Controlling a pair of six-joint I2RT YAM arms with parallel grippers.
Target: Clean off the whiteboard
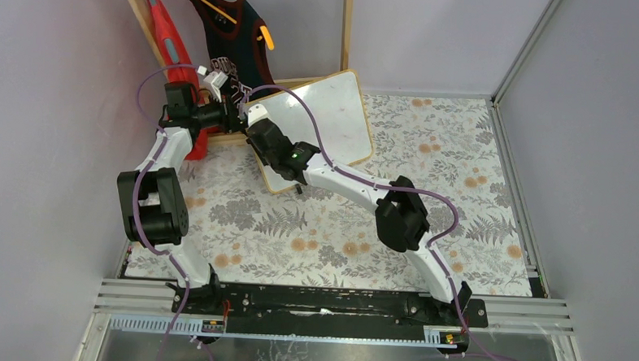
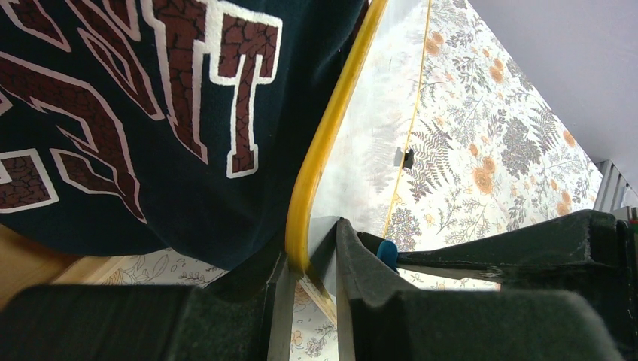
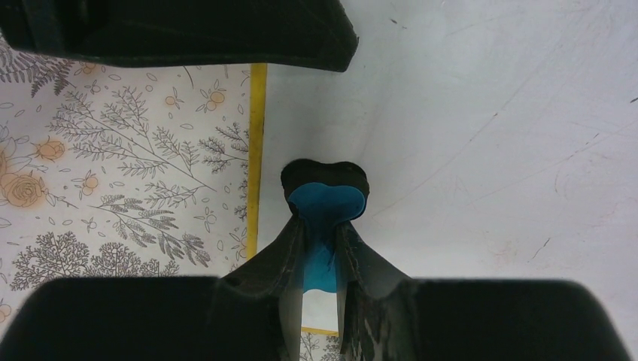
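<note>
The whiteboard (image 1: 331,116) stands tilted at the back of the table; its white face shows only faint scratches and smudges. My left gripper (image 1: 241,117) is shut on the board's left frame edge, seen as a yellow strip (image 2: 320,150) between my fingers (image 2: 369,263). My right gripper (image 1: 258,135) is shut on a blue eraser (image 3: 325,201) and presses it against the board's face (image 3: 489,150) close to its left edge. The eraser's tip also shows in the left wrist view (image 2: 387,253).
A dark jersey (image 1: 229,30) on a yellow hanger and a red garment (image 1: 168,35) hang from a wooden rack (image 1: 346,27) behind the board, close to my left gripper. A floral cloth (image 1: 338,238) covers the table. Grey walls close in left, back and right.
</note>
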